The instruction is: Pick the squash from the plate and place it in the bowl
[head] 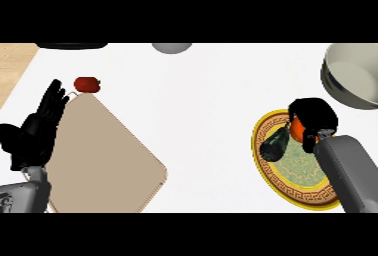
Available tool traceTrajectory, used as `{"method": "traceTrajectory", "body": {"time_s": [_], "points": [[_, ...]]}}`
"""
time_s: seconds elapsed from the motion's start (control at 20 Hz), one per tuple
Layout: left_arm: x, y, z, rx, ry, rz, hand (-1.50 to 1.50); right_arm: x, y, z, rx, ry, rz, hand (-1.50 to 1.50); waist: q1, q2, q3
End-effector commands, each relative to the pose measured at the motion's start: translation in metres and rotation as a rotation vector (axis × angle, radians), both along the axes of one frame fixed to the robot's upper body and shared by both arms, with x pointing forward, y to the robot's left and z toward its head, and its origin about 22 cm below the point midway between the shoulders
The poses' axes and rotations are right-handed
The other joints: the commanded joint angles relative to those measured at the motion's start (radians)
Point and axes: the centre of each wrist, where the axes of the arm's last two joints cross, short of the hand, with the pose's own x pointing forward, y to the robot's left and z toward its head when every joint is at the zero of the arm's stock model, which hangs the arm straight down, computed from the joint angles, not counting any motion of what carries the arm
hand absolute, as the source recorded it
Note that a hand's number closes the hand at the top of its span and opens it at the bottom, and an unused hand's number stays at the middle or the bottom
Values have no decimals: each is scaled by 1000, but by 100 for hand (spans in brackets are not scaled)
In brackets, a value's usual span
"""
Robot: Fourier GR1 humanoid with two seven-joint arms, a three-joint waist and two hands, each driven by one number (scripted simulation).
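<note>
Grasping stage: right hand [313, 116] over plate [295, 192], fingers curled round orange squash [296, 129].
Squash location: on plate, under that hand.
Bowl [353, 80]: up-right, near.
Left hand [38, 127]: resting, fingers straight, far side.

Lay on the counter [214, 100]: plate [295, 192] at right, near the front edge; bowl [354, 75] behind it, at the far right corner, apart from the plate. Sat on the plate: squash [277, 142], under the right hand [314, 117]. Spread at left: cutting board [103, 160], well apart from the plate. Rested just behind the board's far corner: tomato [87, 84]. Stood over the board's left edge: left hand [37, 135].
</note>
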Motion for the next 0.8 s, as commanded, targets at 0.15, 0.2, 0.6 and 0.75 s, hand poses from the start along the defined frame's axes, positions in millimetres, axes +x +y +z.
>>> {"method": "traceTrajectory", "body": {"time_s": [0.15, 0.2, 0.6, 0.75], "points": [[0, 2, 16, -2, 3, -3, 0, 7, -6, -4, 2, -93, 11, 150, 0, 4, 7], [3, 6, 4, -3, -11, 13, 0, 11, 13, -3, 67, -90, 16, 150, 0, 5, 7], [0, -15, -7, -3, 20, -5, 0, 33, 10, 25, 367, -51, 71, 150, -3, 5, 7], [1, -1, 5, 5, 10, 26, 0, 24, 2, 61, 336, -141, 68, 150, -15, 0, 7]]}}
